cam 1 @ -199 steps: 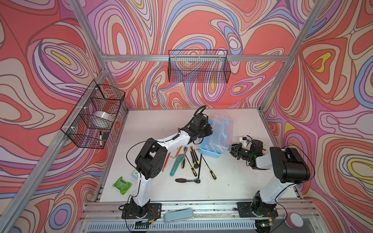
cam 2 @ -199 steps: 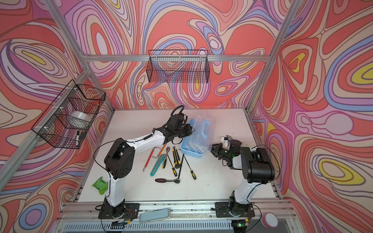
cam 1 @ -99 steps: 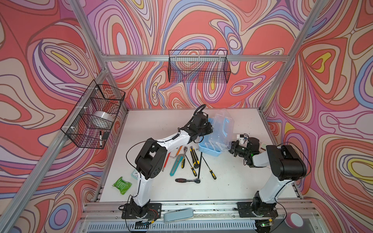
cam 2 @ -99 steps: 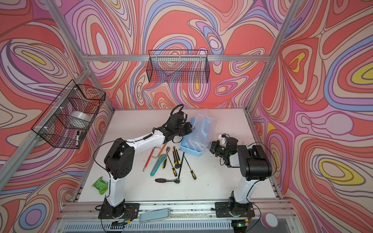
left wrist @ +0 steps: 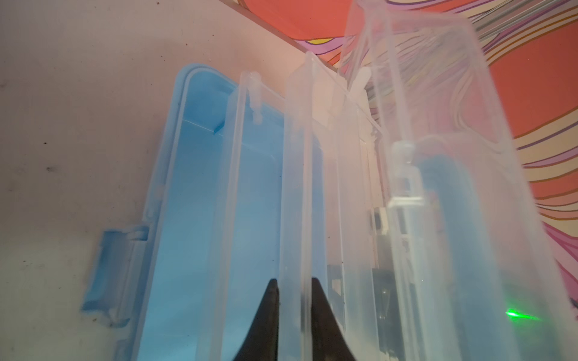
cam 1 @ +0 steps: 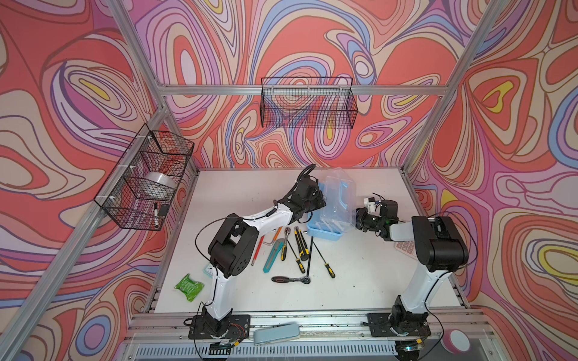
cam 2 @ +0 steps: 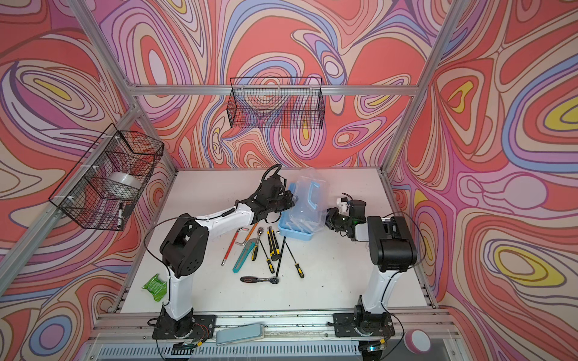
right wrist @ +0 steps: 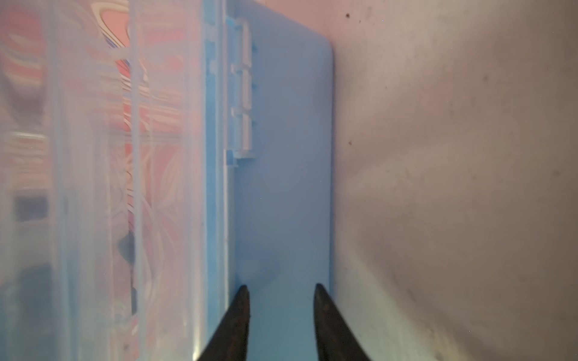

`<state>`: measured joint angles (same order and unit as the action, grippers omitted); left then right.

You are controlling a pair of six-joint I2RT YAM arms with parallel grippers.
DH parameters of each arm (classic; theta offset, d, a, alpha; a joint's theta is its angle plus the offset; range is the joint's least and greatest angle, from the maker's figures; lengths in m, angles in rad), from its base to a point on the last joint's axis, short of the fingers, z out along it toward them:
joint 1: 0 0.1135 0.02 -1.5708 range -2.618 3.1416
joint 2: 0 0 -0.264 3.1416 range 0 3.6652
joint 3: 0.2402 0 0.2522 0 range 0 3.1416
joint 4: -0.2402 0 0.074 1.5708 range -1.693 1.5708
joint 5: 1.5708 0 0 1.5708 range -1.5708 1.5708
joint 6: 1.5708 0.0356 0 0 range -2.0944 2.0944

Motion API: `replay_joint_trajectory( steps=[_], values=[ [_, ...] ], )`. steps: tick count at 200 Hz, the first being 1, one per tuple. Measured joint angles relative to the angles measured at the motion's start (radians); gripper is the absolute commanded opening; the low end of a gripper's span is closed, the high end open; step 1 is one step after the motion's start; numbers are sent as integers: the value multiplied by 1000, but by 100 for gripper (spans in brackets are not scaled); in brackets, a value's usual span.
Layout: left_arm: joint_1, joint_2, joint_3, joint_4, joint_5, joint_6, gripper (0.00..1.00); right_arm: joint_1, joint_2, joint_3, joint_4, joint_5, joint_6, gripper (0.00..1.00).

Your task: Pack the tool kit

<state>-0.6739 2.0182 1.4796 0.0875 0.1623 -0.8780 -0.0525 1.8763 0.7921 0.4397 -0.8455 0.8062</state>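
Observation:
The tool kit case stands mid-table with its light blue base [cam 1: 323, 230] [cam 2: 294, 231] on the table. Its clear lid [cam 1: 336, 190] [cam 2: 305, 190] is raised upright and carries the blue handle [cam 1: 344, 195]. My left gripper [cam 1: 316, 200] [left wrist: 294, 281] is shut on a clear plastic edge [left wrist: 295, 187] of the lid, above the blue base [left wrist: 194, 187]. My right gripper [cam 1: 359, 218] [right wrist: 281, 287] is open at the case's right side, its fingers against the blue wall [right wrist: 281, 156]. Screwdrivers [cam 1: 322, 258], utility knives [cam 1: 271, 256], a ratchet [cam 1: 291, 279] and a red-handled hex key [cam 1: 258, 247] lie loose in front of the case.
A green packet [cam 1: 189, 287] lies at the front left. A pink calculator [cam 1: 405, 248] shows under the right arm. Wire baskets hang on the left wall [cam 1: 147, 178] and the back wall [cam 1: 308, 106]. A pale pedal [cam 1: 276, 333] sits on the front rail.
My right gripper has moved in to the case's right side and its jaws have opened. The left gripper still holds the raised lid.

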Motion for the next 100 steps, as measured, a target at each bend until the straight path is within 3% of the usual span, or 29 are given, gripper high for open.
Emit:
replay_joint_trajectory(
  steps=[11, 21, 65, 100],
  values=[
    [-1, -3, -3, 0, -1, 0, 17, -12, 0, 30, -61, 6, -45, 46],
    [-3, -5, -3, 0, 0, 0, 17, -29, -2, 49, -107, 8, -79, 59],
    [-8, -6, -3, 0, 0, 1, 17, -154, -90, 51, -273, 22, -179, 69],
    [-8, -14, -12, -1, -2, 2, 17, -161, -250, 54, -344, 18, -225, 84]
  ],
)
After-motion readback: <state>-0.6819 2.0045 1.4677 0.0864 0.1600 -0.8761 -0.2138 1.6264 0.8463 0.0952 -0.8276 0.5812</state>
